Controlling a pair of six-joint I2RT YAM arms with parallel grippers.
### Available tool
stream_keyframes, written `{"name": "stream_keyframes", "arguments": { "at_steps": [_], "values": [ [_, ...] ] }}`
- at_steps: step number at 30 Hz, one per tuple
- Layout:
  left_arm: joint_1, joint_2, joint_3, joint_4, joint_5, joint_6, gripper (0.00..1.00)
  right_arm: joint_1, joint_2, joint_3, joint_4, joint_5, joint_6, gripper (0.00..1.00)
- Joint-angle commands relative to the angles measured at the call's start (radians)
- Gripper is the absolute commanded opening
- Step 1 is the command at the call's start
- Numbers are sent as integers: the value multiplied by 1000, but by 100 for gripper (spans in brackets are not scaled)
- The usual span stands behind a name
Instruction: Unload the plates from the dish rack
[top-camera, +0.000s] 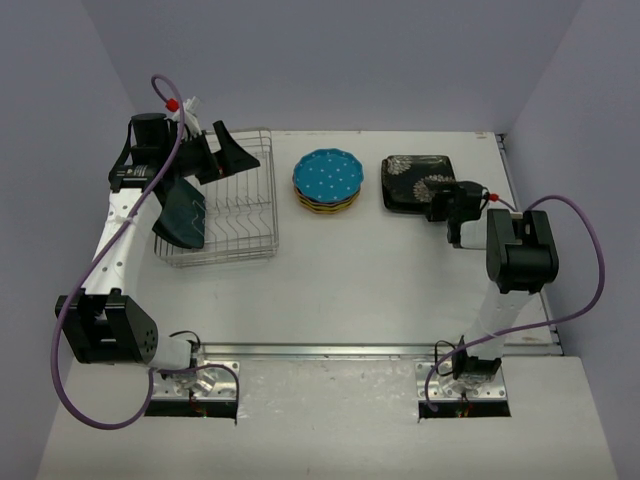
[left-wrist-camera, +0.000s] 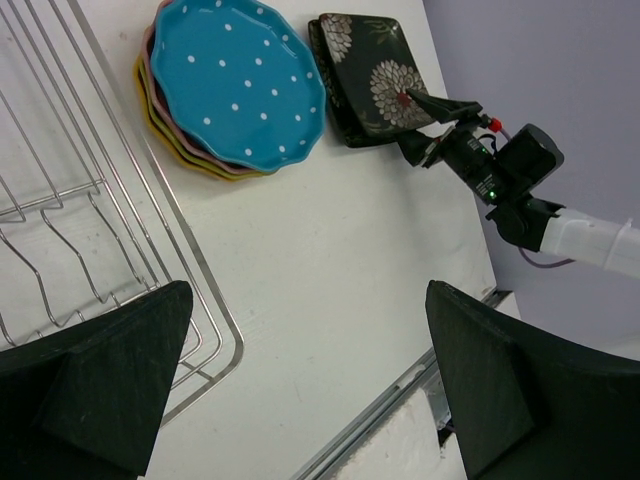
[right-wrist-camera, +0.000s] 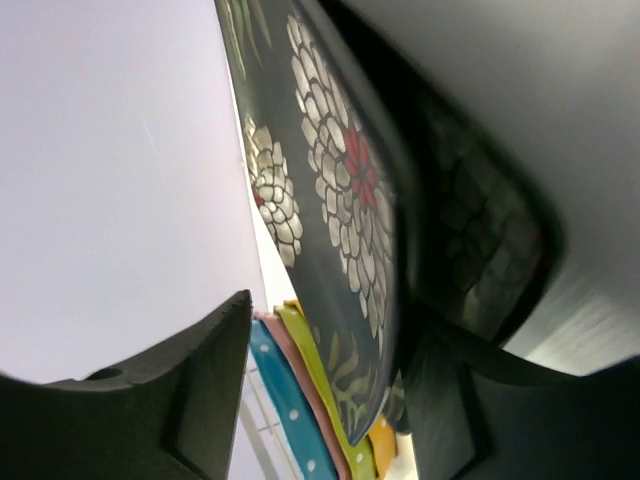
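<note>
While my left arm partly hides the dark teal squarish plate (top-camera: 182, 215) at frame left, left gripper (left-wrist-camera: 308, 330) gapes empty; right gripper (top-camera: 438, 205), jaws parted, straddles the black flowered square plate (top-camera: 410, 180).

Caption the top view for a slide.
Right claw at the black floral plate, stacked round plates beside it, dish rack left.

Dotted blue plate (left-wrist-camera: 240, 85) lies between dish rack (left-wrist-camera: 180, 225) and black flowered plate (left-wrist-camera: 375, 80).

Matte black wedge fingers (left-wrist-camera: 100, 390) on left tool (left-wrist-camera: 310, 400) and right tool (top-camera: 441, 205). Behind each: white links (top-camera: 497, 300), blocky black joint housings (top-camera: 520, 250), looping purple cable (top-camera: 590, 240). Small red knob (top-camera: 491, 197) just behind right tool.
</note>
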Motion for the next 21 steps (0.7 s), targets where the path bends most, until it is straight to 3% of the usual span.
{"name": "stream_keyframes", "arguments": {
  "at_steps": [1, 8, 14, 17, 21],
  "values": [
    [12, -3, 13, 24, -3, -3, 100, 35, -69, -12, 119, -5, 19, 70],
    [12, -23, 39, -15, -53, 17, 100, 80, -161, -115, 116, -40, 1, 78],
    [12, -47, 93, -99, -258, 54, 100, 80, -251, -191, 64, -86, -43, 84],
    [12, -61, 107, -119, -347, 82, 100, 111, -296, -203, 11, -94, -46, 88],
    [12, -78, 99, -128, -351, 102, 100, 94, -256, -145, 5, -68, -88, 89]
  ]
}}
